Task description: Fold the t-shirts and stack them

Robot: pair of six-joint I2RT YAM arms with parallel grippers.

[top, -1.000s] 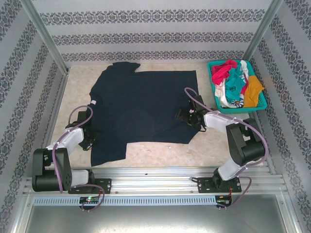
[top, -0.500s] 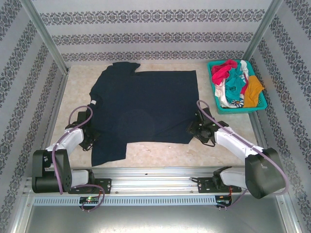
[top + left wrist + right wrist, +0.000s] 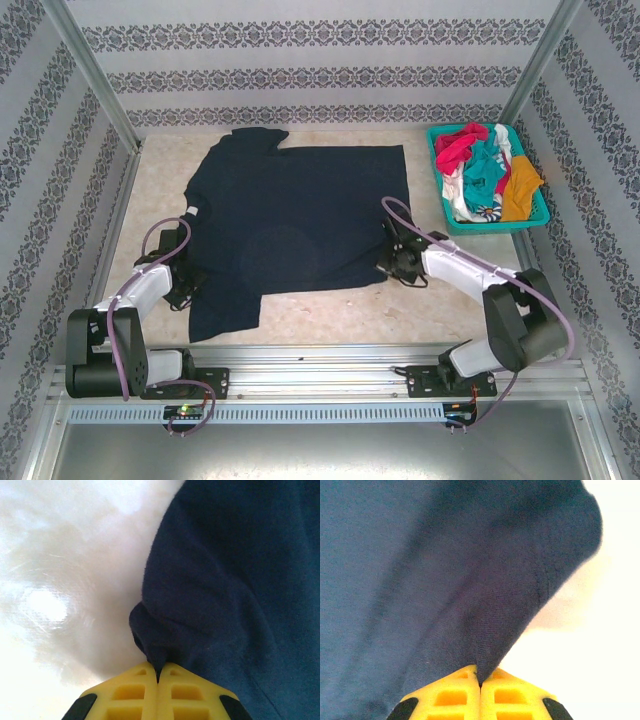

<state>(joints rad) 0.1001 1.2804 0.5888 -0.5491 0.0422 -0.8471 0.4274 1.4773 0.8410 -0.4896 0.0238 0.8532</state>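
Top external: my left gripper (image 3: 191,289) and right gripper (image 3: 384,266) are pinched shut on the navy t-shirt (image 3: 290,215). I judge the first fold is beginning, and it needs an even lift.

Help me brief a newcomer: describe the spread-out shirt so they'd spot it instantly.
On the pale table, look left of the teal basket at the far right corner. The navy t-shirt lies spread flat across the middle. It is the one large, plain, dark garment; the other shirts are bright and heaped in the basket.
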